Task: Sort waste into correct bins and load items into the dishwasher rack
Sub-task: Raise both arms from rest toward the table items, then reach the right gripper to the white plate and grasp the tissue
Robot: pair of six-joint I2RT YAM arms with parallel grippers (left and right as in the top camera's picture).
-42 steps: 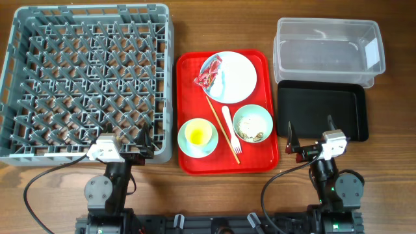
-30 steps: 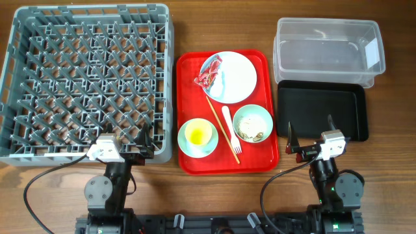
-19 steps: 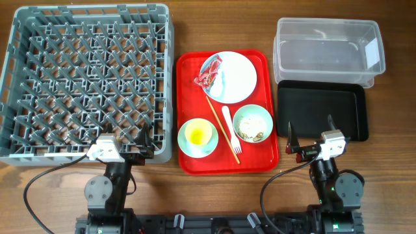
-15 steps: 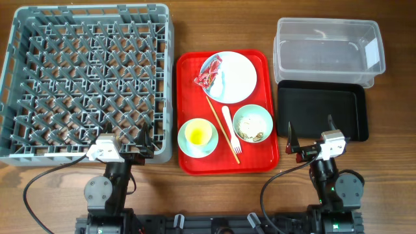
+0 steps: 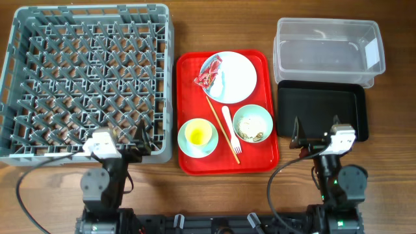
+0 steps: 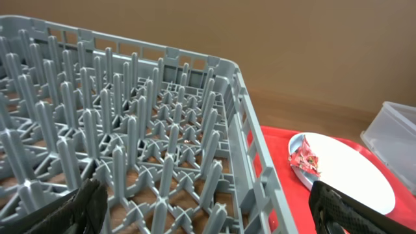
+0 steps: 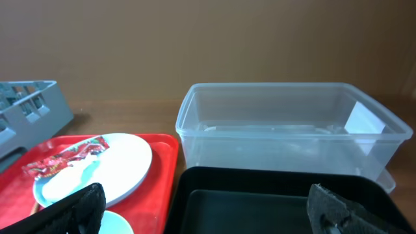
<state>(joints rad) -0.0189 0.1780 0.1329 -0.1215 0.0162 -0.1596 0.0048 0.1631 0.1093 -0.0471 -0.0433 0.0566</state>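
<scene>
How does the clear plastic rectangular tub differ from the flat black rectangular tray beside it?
The clear plastic rectangular tub has tall see-through walls; the flat black rectangular tray is opaque and shallow. The tub sits farther from the arms, the tray nearer, just ahead of the right gripper. Both are rectangular, similar in footprint, lie right of the red serving tray, and hold no waste yet.

no legible text, brand, number or sign found in any view. the crumpled red-and-white wrapper [image 5: 208,75] on the white plate [image 5: 235,79] bears markings too small to read. the whitish patch [image 5: 372,53] on the clear plastic tub [image 5: 325,26] shows no readable characters.
</scene>
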